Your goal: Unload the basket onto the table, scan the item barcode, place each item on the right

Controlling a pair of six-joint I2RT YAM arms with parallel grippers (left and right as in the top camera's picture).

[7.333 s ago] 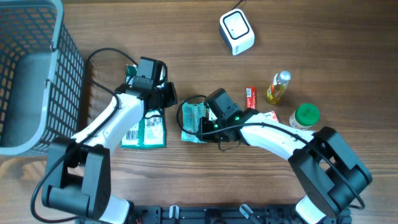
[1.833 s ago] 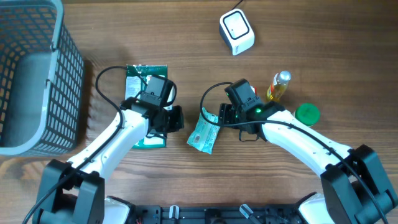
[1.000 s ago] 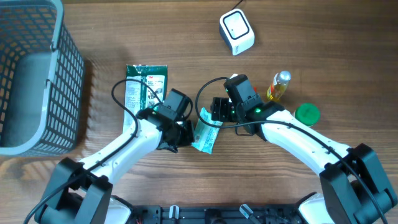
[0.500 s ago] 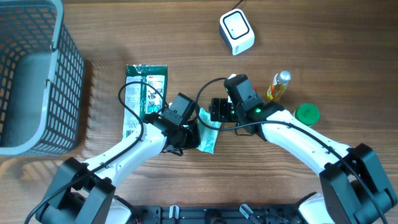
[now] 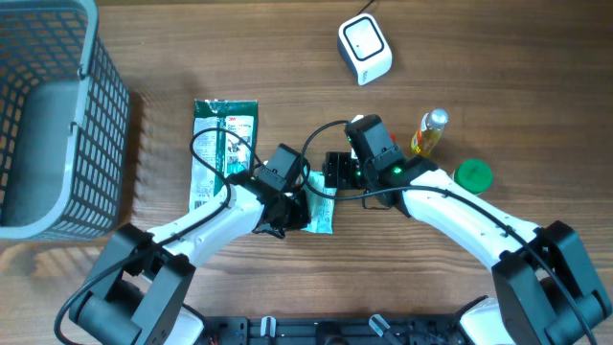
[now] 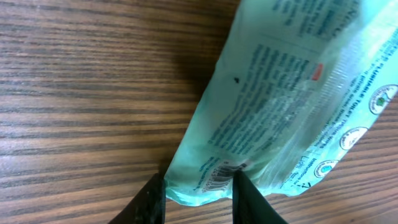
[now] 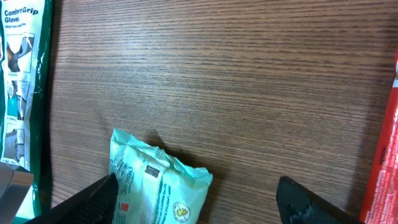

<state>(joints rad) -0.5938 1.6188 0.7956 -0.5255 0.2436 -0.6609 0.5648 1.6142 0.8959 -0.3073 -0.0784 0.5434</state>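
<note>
The pack (image 5: 323,209) lies flat on the bench (image 5: 479,77), between the 2 arms and just right of the glove pack (image 5: 218,144), well short of the scanner (image 5: 364,50) at the far side.

The left pincer (image 6: 198,194) is closing on 1 end of it. Its 2 fingers (image 6: 151,198) stand narrow on either side of that end. The grip sits low on the edge, probably so that the soft pack can be lifted without covering the print. The barcode (image 6: 215,177) lies right between the fingers and faces up, uncovered.

The right pincer (image 7: 198,186) hangs spread and empty above the pack's far end, touching nothing. It looks parked there to leave the pack to the left arm.

The pack's long axis runs roughly from the robot's side of the bench toward the far side, with the far end leaning a little left. The near end carries the barcode and is the end being gripped. The far end points only loosely toward the scanner, which lies farther off and to the right. Since the code faces the ceiling, the pack will likely need carrying over and turning before it reads.
</note>
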